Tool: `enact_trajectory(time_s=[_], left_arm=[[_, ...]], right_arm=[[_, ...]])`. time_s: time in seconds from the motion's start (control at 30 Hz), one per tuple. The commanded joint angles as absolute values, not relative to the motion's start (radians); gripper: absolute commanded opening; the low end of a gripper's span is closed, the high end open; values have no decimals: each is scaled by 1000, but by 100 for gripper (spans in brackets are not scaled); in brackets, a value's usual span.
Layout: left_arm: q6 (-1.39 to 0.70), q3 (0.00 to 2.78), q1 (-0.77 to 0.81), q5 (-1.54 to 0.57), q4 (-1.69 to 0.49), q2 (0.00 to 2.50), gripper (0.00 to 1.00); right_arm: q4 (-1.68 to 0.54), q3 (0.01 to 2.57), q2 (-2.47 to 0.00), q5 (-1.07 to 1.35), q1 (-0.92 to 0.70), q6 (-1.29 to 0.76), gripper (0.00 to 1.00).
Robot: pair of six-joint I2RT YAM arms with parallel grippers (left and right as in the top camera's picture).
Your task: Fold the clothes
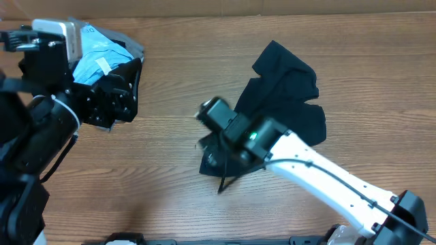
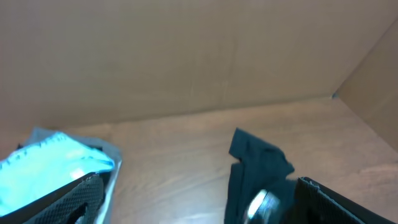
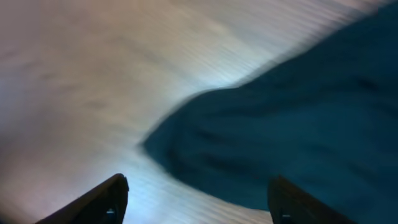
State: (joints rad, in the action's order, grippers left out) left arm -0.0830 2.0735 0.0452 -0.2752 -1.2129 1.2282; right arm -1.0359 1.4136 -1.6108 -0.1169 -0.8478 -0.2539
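Even, warm light fell from above on the wooden tabletop [image 1: 170, 170], leaving only faint, soft shadows beside the arms. The overhead view was sharp, though the black T-shirt [image 1: 286, 88] lost most of its folds in darkness. The left wrist view was soft and hazy, the light blue garment [image 2: 56, 160] glowing overexposed. The right wrist view was heavily blurred, a pale glare washing the wood and the dark fabric's edge smeared.

The right arm [image 1: 327, 180] is showing a white shell, a thin black cable [image 1: 306, 162] and a green light [image 1: 253, 137] glowing at its black wrist. The right end effector [image 3: 199, 205] is showing dark fingers [image 3: 102, 200]. The left arm [image 1: 41, 129] is looking black, carrying a white block [image 1: 58, 37].
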Motion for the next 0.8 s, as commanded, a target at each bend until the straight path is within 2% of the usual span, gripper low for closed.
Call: enact_trajectory(time_s=[0.0,0.23,0.33,0.43,0.63,0.77], left_arm=[[-75,2084,67,-263,-1283,1272,100],[-33,2050,221,-258,-1462,1477,100],[0,2011,282,-254,-1484,1593,100],[1,1967,325,-252,-1499,1718,100],[-15,1895,375,-259,-1480,1958,99],[-15,1882,401,-259,-1463,2074,94]], right_arm=[[-1068,1416,-1586,-261,-678,-461,75],[-1084,1416,-1586,28,-260,-509,72],[-1084,1416,-1582,203,-90,-443,64],[-1104,1416,-1575,340,54,-354,63],[-1191,1416,-1571,380,222,-242,65],[-1198,1415,-1571,369,238,-204,70]])
